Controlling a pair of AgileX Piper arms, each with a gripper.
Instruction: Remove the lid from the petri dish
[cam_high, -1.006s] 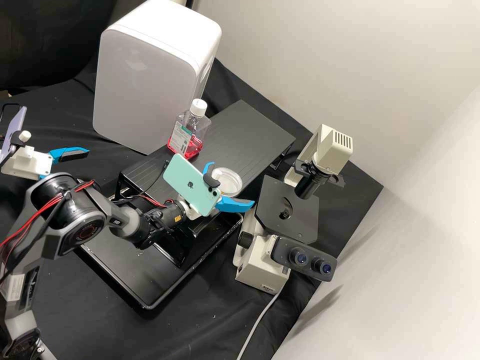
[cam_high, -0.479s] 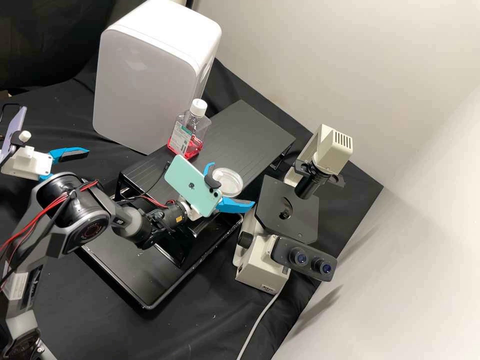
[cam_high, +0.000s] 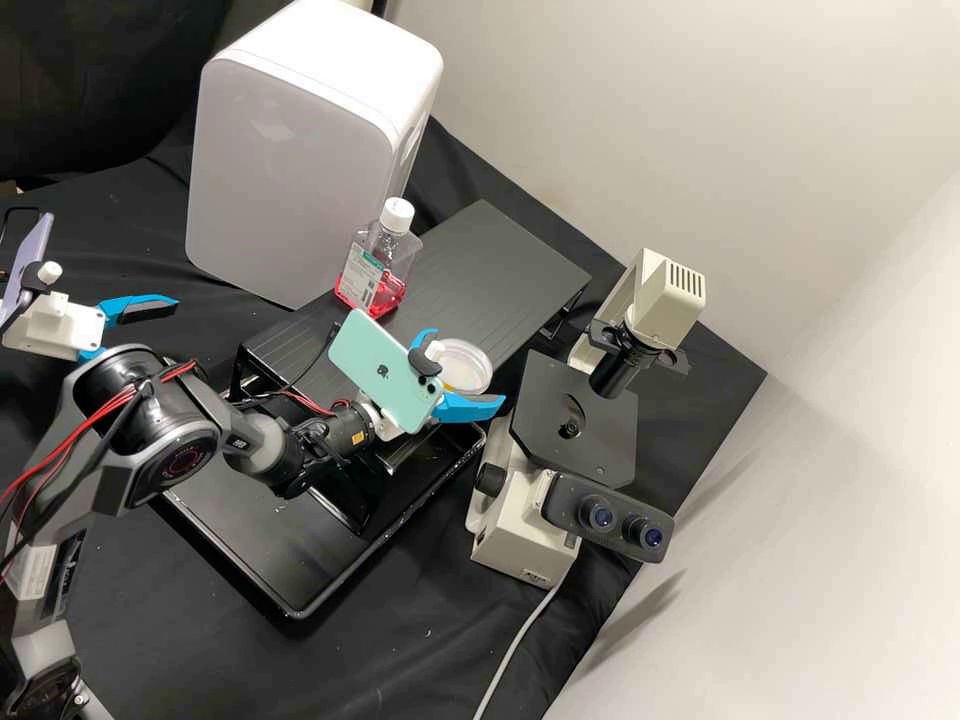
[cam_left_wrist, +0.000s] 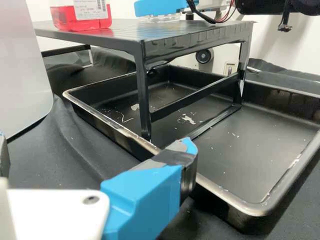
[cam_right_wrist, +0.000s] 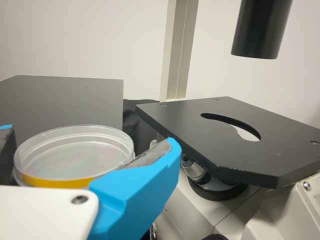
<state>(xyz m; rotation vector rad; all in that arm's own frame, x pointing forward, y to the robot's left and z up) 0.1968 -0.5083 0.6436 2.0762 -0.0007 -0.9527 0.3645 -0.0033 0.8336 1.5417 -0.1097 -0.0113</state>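
The clear petri dish (cam_high: 464, 366) with yellow agar stands on the near right corner of the raised black rack (cam_high: 480, 270). Its lid (cam_right_wrist: 75, 150) lies on the base. My right gripper (cam_high: 460, 368) reaches in from the left and carries a mint phone on its wrist. In the right wrist view the right gripper (cam_right_wrist: 87, 137) has a blue finger (cam_right_wrist: 145, 170) against each side of the lid, shut on it. My left gripper (cam_high: 140, 320) hangs at the far left of the bench, open, with nothing between its fingers (cam_left_wrist: 150, 190).
A microscope (cam_high: 590, 420) stands just right of the dish, its black stage (cam_right_wrist: 240, 135) close to my right finger. A flask of red liquid (cam_high: 372, 262) stands on the rack's far left, before a white box (cam_high: 300, 140). The rack stands in a black tray (cam_high: 300, 560).
My right gripper's fingers have come together onto the dish, the near finger moving in. The dish has shifted slightly toward the microscope. The left arm has kept still.
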